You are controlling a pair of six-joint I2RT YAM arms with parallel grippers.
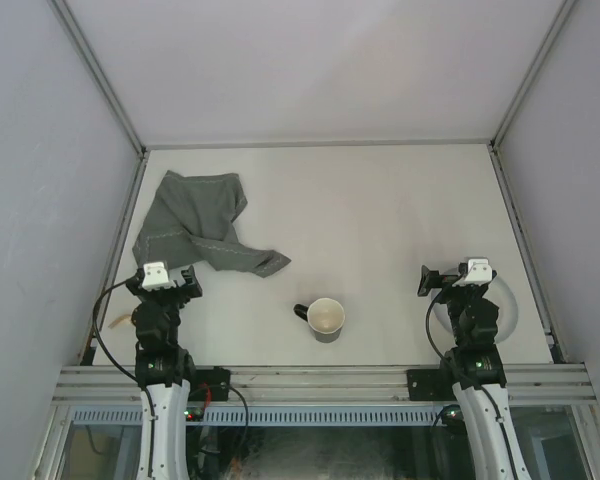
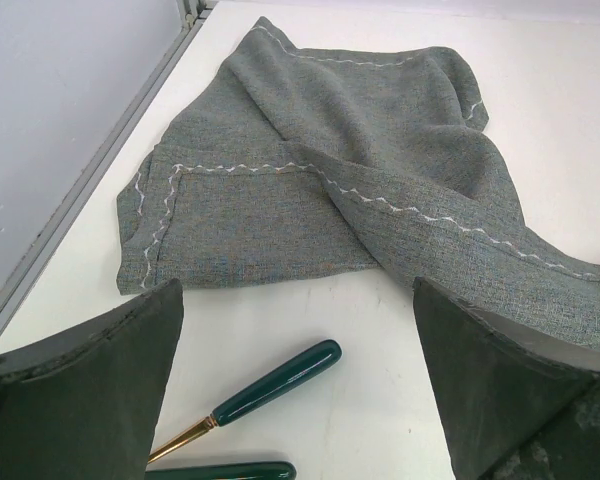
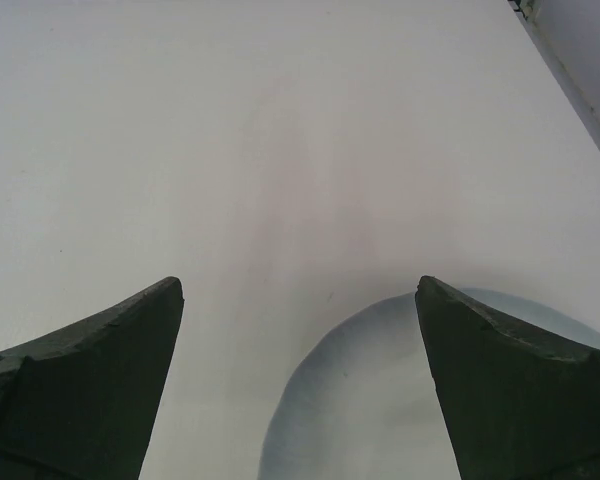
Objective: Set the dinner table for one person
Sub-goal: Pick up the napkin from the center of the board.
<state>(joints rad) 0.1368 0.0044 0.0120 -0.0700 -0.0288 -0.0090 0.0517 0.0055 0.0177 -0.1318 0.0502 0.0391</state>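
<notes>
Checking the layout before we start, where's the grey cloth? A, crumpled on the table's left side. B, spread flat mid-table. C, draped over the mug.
A: the grey cloth lies rumpled and folded on the left of the dinner table, clear of the mug.

On the dinner table [image 1: 380, 210], a crumpled cloth [image 1: 195, 225] is spread along the left edge, with one corner trailed rightward toward the middle. A utensil handle [image 2: 275, 385] is laid just before the cloth, near the near-left corner, and a second handle [image 2: 230, 470] is laid beside it, nearer still. A mug [image 1: 325, 319] is stood close to the near edge, about centre. A plate [image 1: 508, 305] is set by the near-right corner, well apart from the mug.
</notes>
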